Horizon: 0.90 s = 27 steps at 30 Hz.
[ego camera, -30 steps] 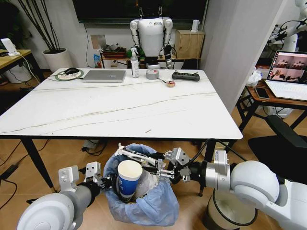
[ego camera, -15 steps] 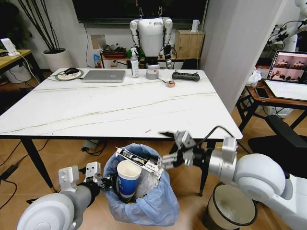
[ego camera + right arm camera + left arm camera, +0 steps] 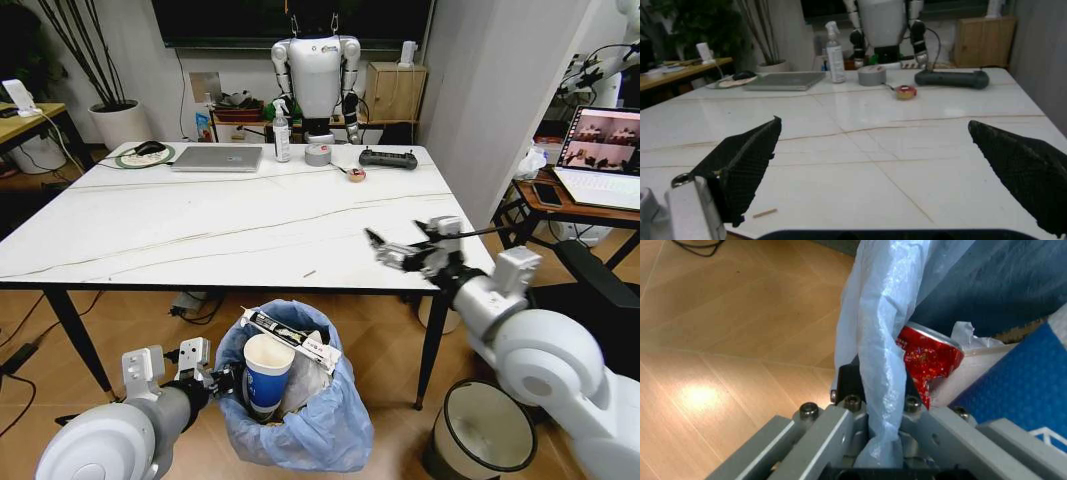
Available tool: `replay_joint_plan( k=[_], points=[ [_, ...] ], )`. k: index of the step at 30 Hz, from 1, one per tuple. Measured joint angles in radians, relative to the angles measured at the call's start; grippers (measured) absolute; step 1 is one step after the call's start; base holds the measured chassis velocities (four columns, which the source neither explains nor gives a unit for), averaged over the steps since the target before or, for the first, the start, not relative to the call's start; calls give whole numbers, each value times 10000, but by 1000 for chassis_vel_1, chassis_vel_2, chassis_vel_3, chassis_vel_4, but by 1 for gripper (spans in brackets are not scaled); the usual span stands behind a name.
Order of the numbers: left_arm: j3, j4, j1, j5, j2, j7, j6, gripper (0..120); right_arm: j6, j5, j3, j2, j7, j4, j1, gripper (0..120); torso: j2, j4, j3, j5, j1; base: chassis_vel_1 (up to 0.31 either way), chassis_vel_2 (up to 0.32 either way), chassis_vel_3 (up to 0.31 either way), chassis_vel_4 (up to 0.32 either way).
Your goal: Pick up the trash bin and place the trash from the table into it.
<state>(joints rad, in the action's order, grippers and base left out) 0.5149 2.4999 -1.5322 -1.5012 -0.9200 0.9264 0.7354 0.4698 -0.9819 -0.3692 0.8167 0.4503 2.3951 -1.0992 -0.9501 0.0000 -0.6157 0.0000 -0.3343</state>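
Right gripper (image 3: 395,250): raised from the trash bin (image 3: 290,425) since the earlier frames, now held above the table (image 3: 200,230) near its front right edge, fingers spread wide and empty. Left gripper (image 3: 205,378): clamped on the bin's blue bag rim (image 3: 873,355); fingertips hidden by plastic. Bin: held below the table's front edge, containing blue paper cup (image 3: 267,372), long wrapper (image 3: 292,337) and red can (image 3: 928,357). Open tabletop lies ahead of the right gripper.

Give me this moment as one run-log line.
left gripper: shut on trash bin rim | right gripper: open, empty, over table | bin: cup, wrappers
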Motion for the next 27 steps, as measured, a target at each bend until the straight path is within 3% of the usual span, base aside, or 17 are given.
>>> replay_joint_plan(
  k=[6,11,27],
  points=[
    [0,0,0,0,0,0,0,0,430,1275,-1728,1216,91,496,-2075,100,0,0,0,-1,0,0,0,0,0],
    [0,0,0,0,0,0,0,0,540,1758,-2172,1725,-94,784,-2694,100,0,1,0,-1,0,0,0,0,0],
    [-25,0,-187,847,-535,-259,0,0,548,1814,-2387,1819,-322,777,-2871,100,0,2,-2,-1,0,0,0,0,0]
  ],
)
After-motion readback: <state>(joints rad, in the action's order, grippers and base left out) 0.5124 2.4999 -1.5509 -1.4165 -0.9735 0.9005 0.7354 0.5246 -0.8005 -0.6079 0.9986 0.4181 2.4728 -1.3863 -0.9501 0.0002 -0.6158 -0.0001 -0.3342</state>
